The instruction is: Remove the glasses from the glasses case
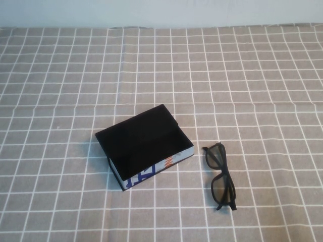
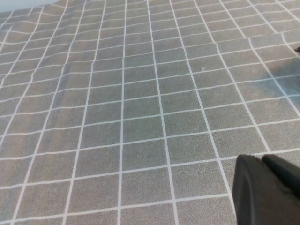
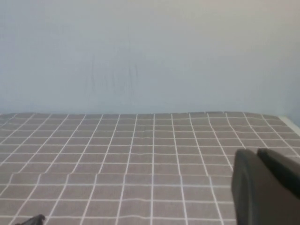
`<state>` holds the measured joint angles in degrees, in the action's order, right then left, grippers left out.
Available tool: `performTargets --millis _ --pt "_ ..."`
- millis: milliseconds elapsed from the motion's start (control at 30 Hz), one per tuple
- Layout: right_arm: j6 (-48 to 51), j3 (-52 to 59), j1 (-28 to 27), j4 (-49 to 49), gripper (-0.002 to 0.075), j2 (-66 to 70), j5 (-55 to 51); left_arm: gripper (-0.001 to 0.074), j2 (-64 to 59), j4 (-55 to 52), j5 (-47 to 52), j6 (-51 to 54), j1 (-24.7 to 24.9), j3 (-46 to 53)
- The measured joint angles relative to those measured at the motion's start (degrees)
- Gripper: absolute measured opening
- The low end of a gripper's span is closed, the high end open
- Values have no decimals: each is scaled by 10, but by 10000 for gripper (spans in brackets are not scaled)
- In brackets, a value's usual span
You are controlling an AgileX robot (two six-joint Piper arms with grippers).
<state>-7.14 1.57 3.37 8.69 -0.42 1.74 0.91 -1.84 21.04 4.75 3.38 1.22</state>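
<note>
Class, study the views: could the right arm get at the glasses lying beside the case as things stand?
Probably yes. The glasses lie uncovered on the cloth on the robot's right of the glasses case; nothing blocks them. Right gripper and left gripper show only in wrist views.

You have a grey tablecloth [image 1: 60,75] with a white grid pattern covering the whole work surface, left to right and near to far. A faint crease runs across it, left to right, about midway. Slight ripples show along the left side. At the far edge, a plain pale wall [image 3: 150,51] rises.
</note>
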Motion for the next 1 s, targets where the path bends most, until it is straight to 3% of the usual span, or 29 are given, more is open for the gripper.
performTargets --millis 300,533,667,1000 --pt "5 0 -1 -41 -18 0 -24 -4 0 0 0 0 0 0" --pt "134 0 -1 -176 -18 0 -153 -4 0 0 0 0 0 0" --pt "144 0 -1 -187 -18 0 -201 -4 0 0 0 0 0 0" --pt "148 0 -1 -189 -18 0 -205 -5 0 0 0 0 0 0"
